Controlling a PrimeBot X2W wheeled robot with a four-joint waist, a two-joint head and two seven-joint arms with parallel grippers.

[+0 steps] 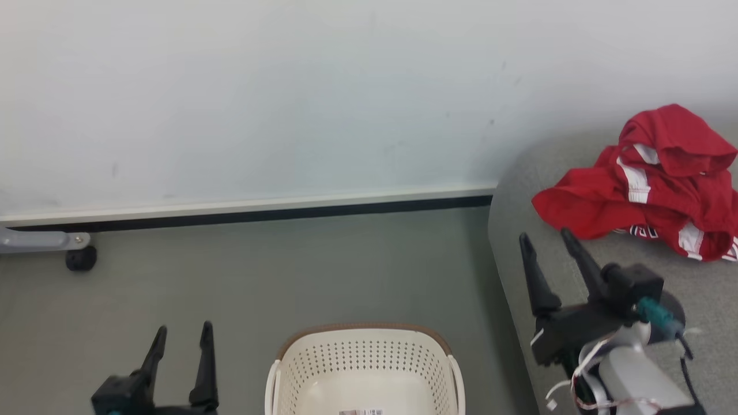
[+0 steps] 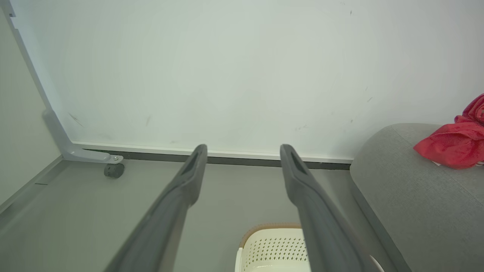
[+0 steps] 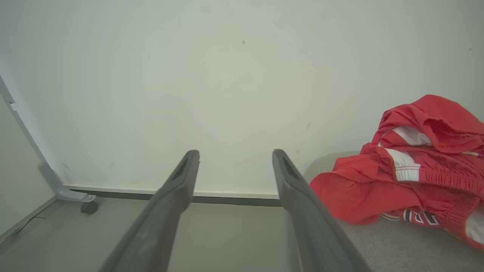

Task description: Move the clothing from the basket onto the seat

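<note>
1. Left gripper [image 1: 184, 327]: jaws apart, empty.
2. Small cream-white perforated plastic basket [image 1: 363, 357], brown rim: visible interior bare.
3. Right gripper [image 1: 545, 234]: jaws apart, empty, over the edge of the large light grey upholstered seat [image 1: 709, 294].
4. Bright red thin-fabric clothing [image 1: 663, 184], white bands, heaped on the seat. Transfer looks done; next: retract arms.
5. Head view shows the basket interior; right wrist view shows garment lettering [image 3: 416, 217].

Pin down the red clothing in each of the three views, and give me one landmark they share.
Head view: clothing at the upper right, heaped on the seat.
Left wrist view: clothing at the right edge, on the seat.
Right wrist view: clothing large at the right, on the seat.
Shared landmark: the dark caster wheel at the wall's foot, left in all three views.
</note>
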